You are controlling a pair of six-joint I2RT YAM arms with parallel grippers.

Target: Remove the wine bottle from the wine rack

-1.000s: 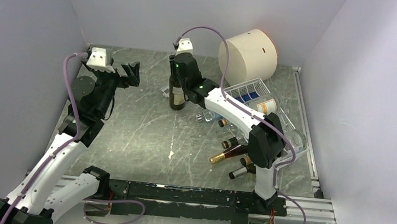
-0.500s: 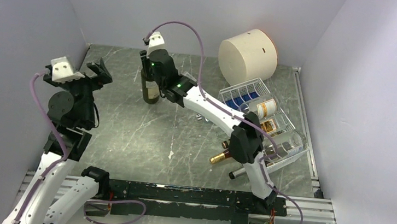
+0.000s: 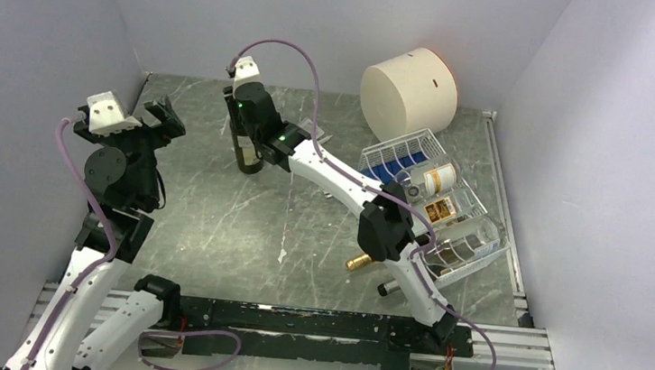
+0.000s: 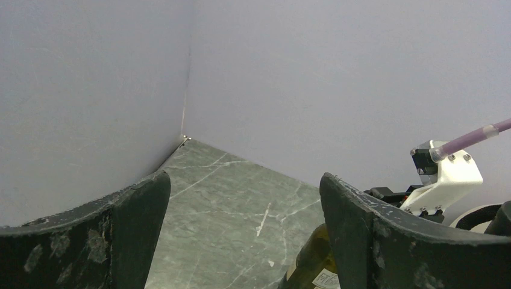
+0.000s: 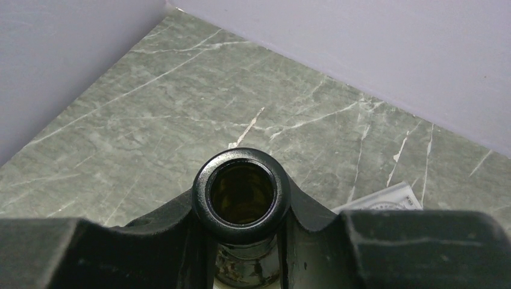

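On the grey marbled table (image 3: 212,219), the white wavy-wire wine rack (image 3: 411,141) is seen at 3 o'clock, and the dark green glass wine bottle (image 3: 251,152) is held upright at 11 o'clock, well apart from it. Its neck is clamped by the right gripper (image 3: 244,123), while the left gripper (image 4: 244,235) is spread wide at 9 o'clock. A topple could be caused by release before the base sits flat.

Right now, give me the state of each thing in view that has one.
wine bottle: upright, mouth open, off the rack, gripped at the neck.
right fingers: shut on the wine bottle's neck.
left fingers: open, empty.
wine rack: loaded.
racked bottles: lying on their sides.
lower bottles: lying flat in the rack.
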